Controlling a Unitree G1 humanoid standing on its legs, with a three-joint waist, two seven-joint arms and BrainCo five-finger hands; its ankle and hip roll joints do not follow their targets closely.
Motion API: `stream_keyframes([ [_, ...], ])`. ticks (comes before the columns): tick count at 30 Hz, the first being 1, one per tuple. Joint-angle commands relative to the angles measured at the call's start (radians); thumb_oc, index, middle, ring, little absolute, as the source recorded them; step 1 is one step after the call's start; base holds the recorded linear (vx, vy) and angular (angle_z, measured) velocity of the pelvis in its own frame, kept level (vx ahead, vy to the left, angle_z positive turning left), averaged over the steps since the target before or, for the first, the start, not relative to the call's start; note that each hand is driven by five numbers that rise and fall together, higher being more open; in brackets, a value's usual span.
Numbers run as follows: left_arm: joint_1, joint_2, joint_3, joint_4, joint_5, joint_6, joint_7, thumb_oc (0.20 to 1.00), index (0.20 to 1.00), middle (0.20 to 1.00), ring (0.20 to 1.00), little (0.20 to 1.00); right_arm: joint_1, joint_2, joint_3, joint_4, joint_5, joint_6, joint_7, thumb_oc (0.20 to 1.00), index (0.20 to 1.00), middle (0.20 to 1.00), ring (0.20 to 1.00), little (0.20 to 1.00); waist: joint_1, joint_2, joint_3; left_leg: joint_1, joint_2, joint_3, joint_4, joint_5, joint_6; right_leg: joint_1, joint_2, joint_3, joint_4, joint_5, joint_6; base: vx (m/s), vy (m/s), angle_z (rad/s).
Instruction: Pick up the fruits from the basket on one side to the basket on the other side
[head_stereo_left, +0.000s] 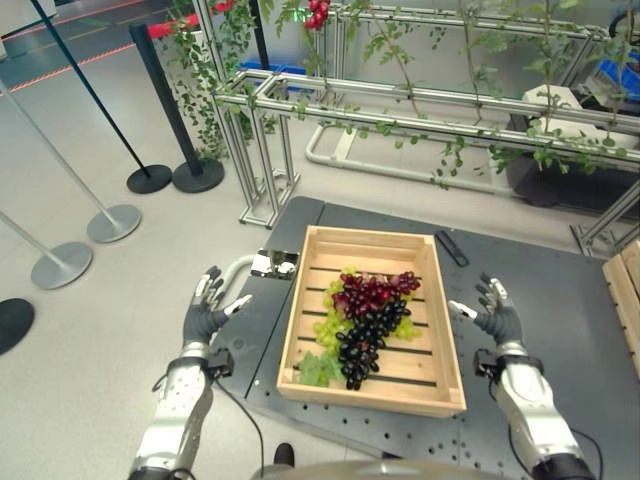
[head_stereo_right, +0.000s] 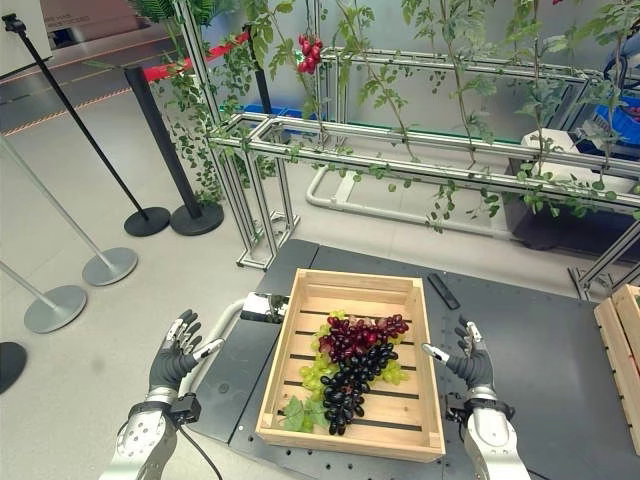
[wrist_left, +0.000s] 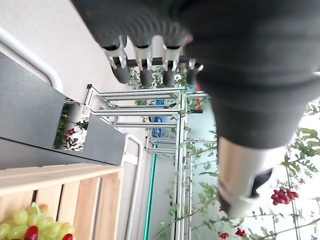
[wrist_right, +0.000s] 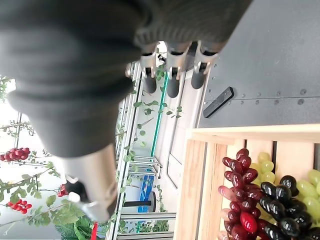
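Observation:
A wooden crate (head_stereo_left: 296, 318) stands in the middle of the dark platform (head_stereo_left: 560, 290). Inside it lie bunches of grapes: a red one (head_stereo_left: 372, 292), a dark one (head_stereo_left: 367, 338) and a green one (head_stereo_left: 330, 328) with leaves. My left hand (head_stereo_left: 207, 310) hovers open just left of the crate, palm facing it. My right hand (head_stereo_left: 495, 312) hovers open just right of the crate. Neither touches the crate or the fruit. In the right wrist view the grapes (wrist_right: 255, 205) lie past my straight fingers (wrist_right: 172, 82).
A second wooden crate (head_stereo_left: 625, 290) shows at the platform's right edge. A black bar (head_stereo_left: 451, 248) lies just right of the crate's back right corner, a small shiny box (head_stereo_left: 274, 263) at its back left corner. An aluminium frame with vines (head_stereo_left: 420, 100) stands behind; barrier posts (head_stereo_left: 150, 178) stand at the left.

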Motion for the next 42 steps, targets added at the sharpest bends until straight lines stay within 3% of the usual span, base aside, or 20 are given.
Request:
stream_keyframes([
  [1,-0.060,0.019,-0.004,-0.028,-0.011,-0.053,-0.002,1.000,1.000,1.000,1.000,1.000,-0.049,-0.004,-0.027,-0.033,0.009,-0.043,-0.001,1.000,1.000,1.000,1.000,1.000,0.001,-0.034,0.017,0.018,-0.032,0.023,0.000,-0.070,0.029,0.068,-0.021,-0.046,0.012,-0.098,0.064,0.00,0.000,0.00],
  [9,-0.054,0.083,0.015,-0.092,0.100,-0.036,0.002,1.000,1.000,1.000,1.000,1.000,-0.047,-0.018,-0.072,-0.058,0.008,-0.046,-0.025,1.000,1.000,1.000,1.000,1.000,-0.004,-0.024,0.024,0.012,-0.033,0.023,0.001,-0.072,0.029,0.061,-0.020,-0.043,0.014,-0.101,0.063,0.00,0.000,0.00],
  [19,-0.063,0.073,0.043,-0.176,0.031,-0.057,0.002,1.000,1.000,1.000,1.000,1.000,-0.094,-0.072,-0.055,-0.141,-0.070,-0.034,-0.020,1.000,1.000,1.000,1.000,1.000,0.003,-0.028,0.026,0.016,-0.031,0.021,0.000,-0.074,0.029,0.066,-0.017,-0.048,0.012,-0.103,0.061,0.00,-0.001,0.00],
  [28,-0.051,0.099,0.060,-0.220,0.002,-0.072,-0.029,1.000,1.000,1.000,1.000,1.000,-0.166,-0.112,0.023,-0.176,-0.144,-0.022,-0.011,1.000,1.000,1.000,1.000,1.000,0.036,-0.065,0.040,0.003,-0.026,0.005,0.000,-0.057,0.019,0.065,-0.013,-0.063,0.013,-0.103,0.053,-0.01,-0.037,0.06],
  [34,-0.051,0.109,0.054,-0.267,-0.050,-0.075,-0.045,1.000,1.000,1.000,1.000,1.000,-0.222,-0.192,0.034,-0.183,-0.222,-0.013,-0.022,1.000,1.000,1.000,1.000,1.000,0.071,-0.086,0.068,-0.034,-0.022,-0.027,0.006,-0.046,0.013,0.050,-0.009,-0.097,0.016,-0.099,0.052,-0.02,-0.025,0.21],
  [42,-0.127,0.150,0.030,-0.349,-0.092,-0.092,-0.031,1.000,1.000,1.000,1.000,1.000,-0.346,-0.334,0.119,-0.060,-0.316,0.014,-0.055,1.000,1.000,1.000,1.000,1.000,0.115,-0.132,0.180,-0.174,-0.013,-0.068,0.058,-0.023,0.003,-0.045,0.004,-0.126,0.034,-0.086,0.046,-0.11,-0.058,0.14],
])
